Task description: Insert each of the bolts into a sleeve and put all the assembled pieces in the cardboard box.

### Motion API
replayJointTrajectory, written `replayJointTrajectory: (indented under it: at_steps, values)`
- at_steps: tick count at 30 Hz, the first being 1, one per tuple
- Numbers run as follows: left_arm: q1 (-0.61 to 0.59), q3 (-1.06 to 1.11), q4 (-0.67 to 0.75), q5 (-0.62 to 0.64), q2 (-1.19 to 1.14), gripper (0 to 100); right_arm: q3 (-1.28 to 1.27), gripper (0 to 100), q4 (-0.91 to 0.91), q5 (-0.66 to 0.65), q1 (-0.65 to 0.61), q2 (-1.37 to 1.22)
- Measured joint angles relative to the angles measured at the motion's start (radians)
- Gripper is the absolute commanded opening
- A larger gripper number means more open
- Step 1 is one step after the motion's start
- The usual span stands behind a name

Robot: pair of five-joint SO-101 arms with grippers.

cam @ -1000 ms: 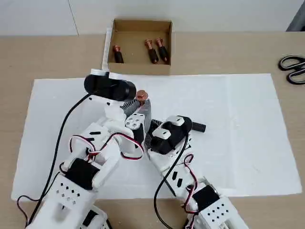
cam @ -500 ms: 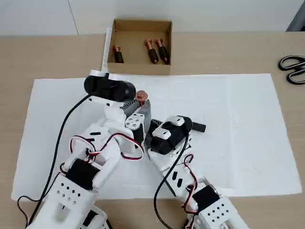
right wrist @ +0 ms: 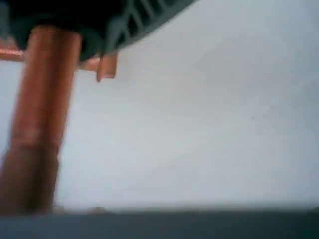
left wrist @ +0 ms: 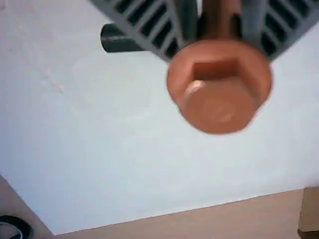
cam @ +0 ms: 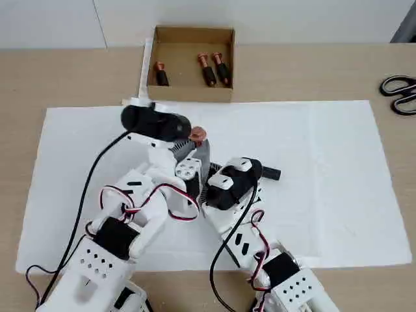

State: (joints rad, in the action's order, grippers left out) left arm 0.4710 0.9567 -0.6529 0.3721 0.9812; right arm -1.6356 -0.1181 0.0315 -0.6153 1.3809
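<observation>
- High view places the left hand point(cam: 195, 146) on the near side of the cardboard box point(cam: 188, 95), apart from it. The hand is clenched on the shank of one copper bolt point(cam: 197, 135), head uppermost.
- Right hand point(cam: 205, 187) sits close behind the left hand, farther from the box. Whether it is released or clenched cannot be told.
- One black sleeve point(cam: 271, 173) lies on the paper sheet point(cam: 338, 182), farther from the box than the bolt and to one side of it.
- Risk, collision: both arms crowd the same spot on the near side of the box, so any swing of the left arm is likely to strike the right arm.
- Risk, misalignment: the bolt is upright and the sleeve lies flat. Unless the axes are matched, the shank will likely push the sleeve away.
- Risk, rolling: the sleeve is round and probably rolls on the sheet when nudged.
- Risk, slip: the grip is on smooth shank only, so the bolt may tilt under insertion load.
- Count: three assembled pieces point(cam: 207, 70) in the box; two loose bolts; one loose sleeve; one box; one pair of scissors point(cam: 400, 94) on the desk point(cam: 65, 71), level with the box's near wall and well apart from it.
</observation>
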Motion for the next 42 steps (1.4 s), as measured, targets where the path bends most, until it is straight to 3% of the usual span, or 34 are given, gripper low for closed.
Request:
replayJointTrajectory:
  at_steps: [13, 42]
  values:
    - [0.006, -0.011, -0.13, 0.0, 0.0, 1, 0.0, 0.4, 0.0, 0.0, -0.005, 0.0]
    - [0.012, 0.028, -0.186, 0.0, 0.003, 1, -0.006, 0.4, 0.003, 0.0, -0.008, -0.002]
